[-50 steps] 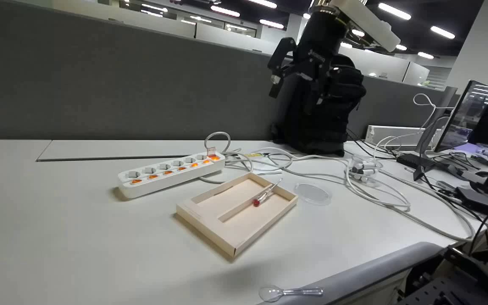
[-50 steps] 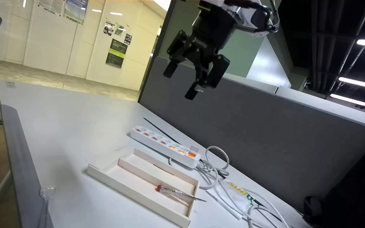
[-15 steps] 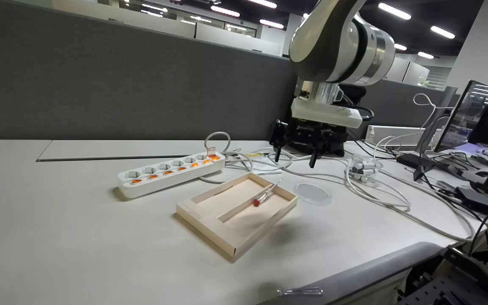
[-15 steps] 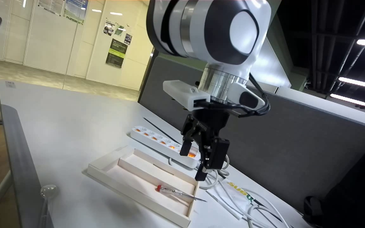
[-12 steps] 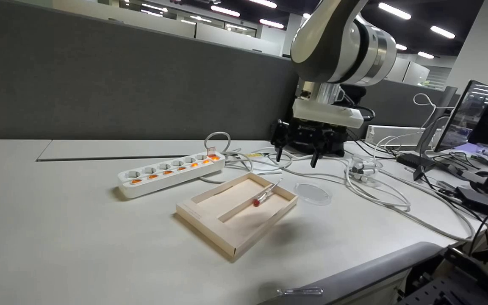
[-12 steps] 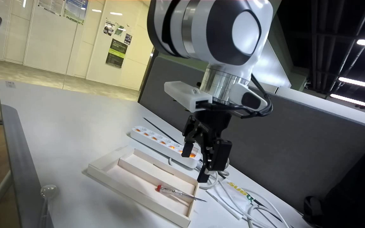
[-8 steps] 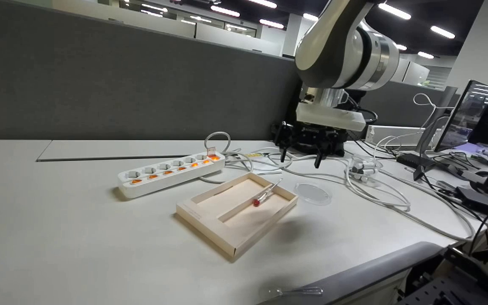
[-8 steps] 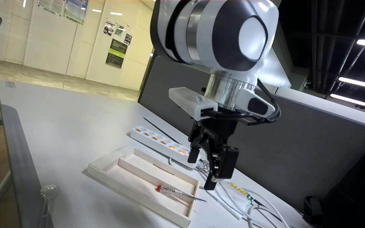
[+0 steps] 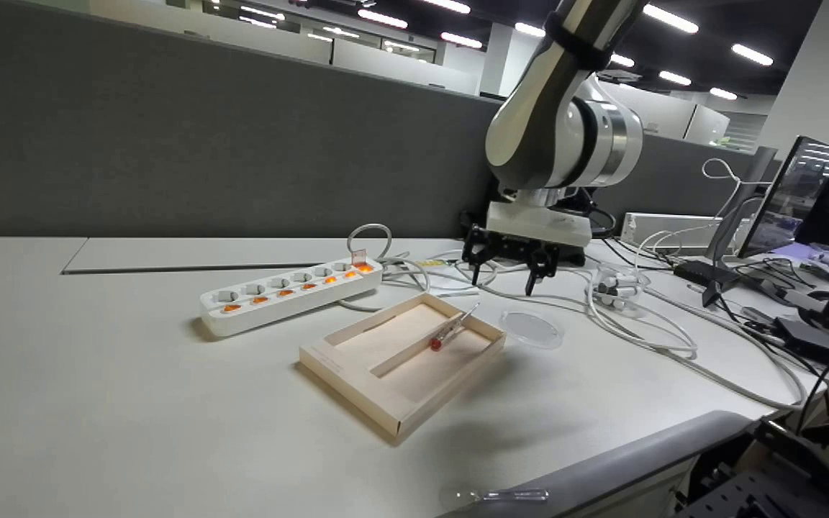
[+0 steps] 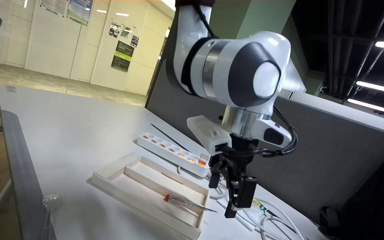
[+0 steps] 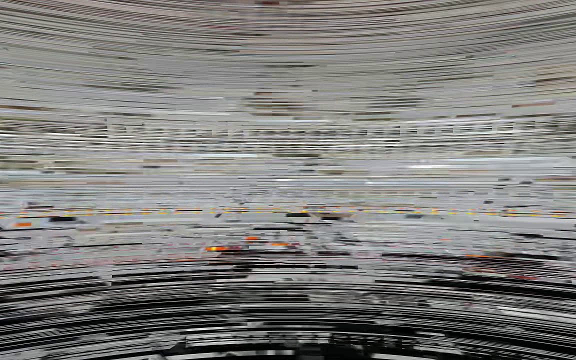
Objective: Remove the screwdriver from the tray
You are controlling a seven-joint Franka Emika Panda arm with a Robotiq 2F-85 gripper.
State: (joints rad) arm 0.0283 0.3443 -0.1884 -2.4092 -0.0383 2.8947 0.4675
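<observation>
The screwdriver (image 9: 450, 332) has a clear handle with a red end and a thin metal shaft. It lies in one compartment of the beige tray (image 9: 450, 368), close to the divider, with its shaft reaching over the end rim. In an exterior view the screwdriver (image 10: 180, 200) has its tip past the rim of the tray (image 10: 138, 186). My gripper (image 9: 502, 285) is open and points down, above the table beyond the tip end of the tray. The gripper (image 10: 222, 200) holds nothing and stands apart from the screwdriver. The wrist view is too garbled to read.
A white power strip (image 9: 288, 296) with orange switches lies beside the tray. White cables (image 9: 558, 298) run behind and to the side. A clear round lid (image 9: 532, 329) lies near the tray. A clear spoon (image 9: 515, 495) is at the table edge. A grey partition (image 9: 242, 144) stands behind.
My gripper came down from high above over the last seconds and has sunk further in the last half second. It stayed open. The tray and screwdriver have not moved.
</observation>
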